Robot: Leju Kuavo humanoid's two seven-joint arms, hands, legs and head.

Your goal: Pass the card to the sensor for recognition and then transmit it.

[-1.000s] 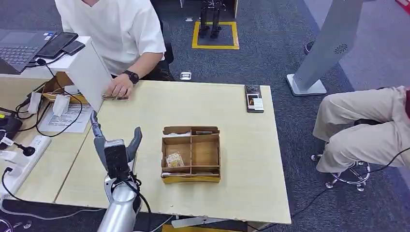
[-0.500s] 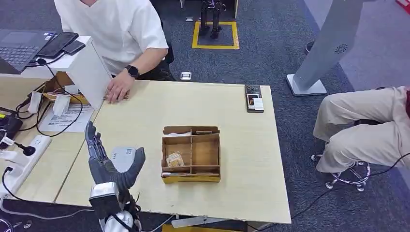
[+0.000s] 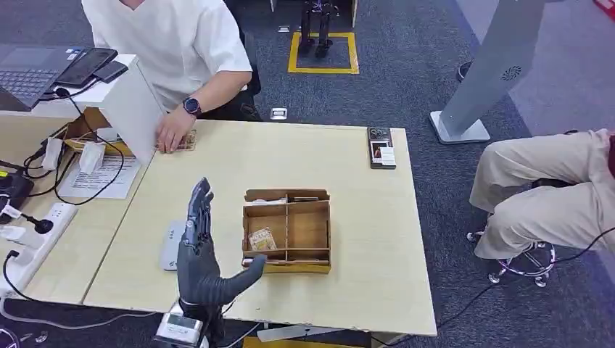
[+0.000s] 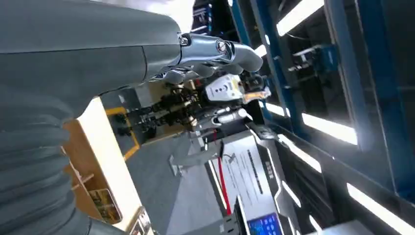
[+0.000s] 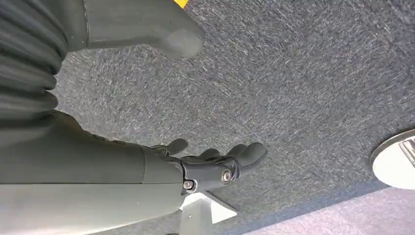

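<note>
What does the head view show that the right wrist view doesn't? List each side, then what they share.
Head view, not the right wrist view: the wooden table, the divided cardboard box on it, a flat grey device beside the raised left hand, which holds nothing, and a person's hand at the table's far edge.
Right wrist view, not the head view: the right hand, fingers loosely apart and holding nothing, hanging above the floor.
Both: the grey carpet.
</note>
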